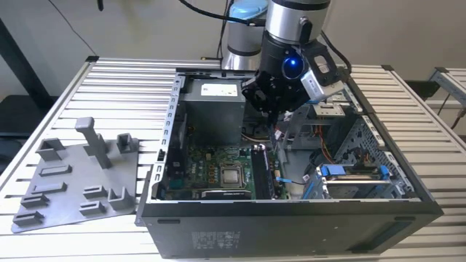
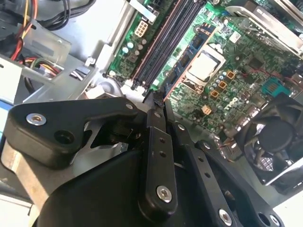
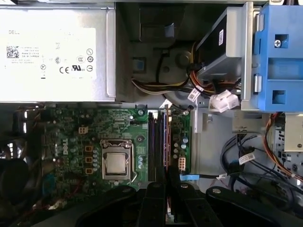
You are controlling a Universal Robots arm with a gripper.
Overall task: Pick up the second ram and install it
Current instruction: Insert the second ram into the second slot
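Note:
My gripper hangs inside the open computer case, above the green motherboard. Its fingers are shut on the second ram, a thin dark blue stick with a coppery edge. The stick is held edge-on and runs parallel to the long black slots, just beside and above them. In the first wrist view the ram lines up along the slot nearest the blue cable. In the exterior view it shows as a thin sliver below the fingers.
A grey power supply fills the case's far corner. The processor sits beside the slots, with a fan past it. A blue drive bracket and loose cables lie on the other side. A grey fixture tray rests outside the case.

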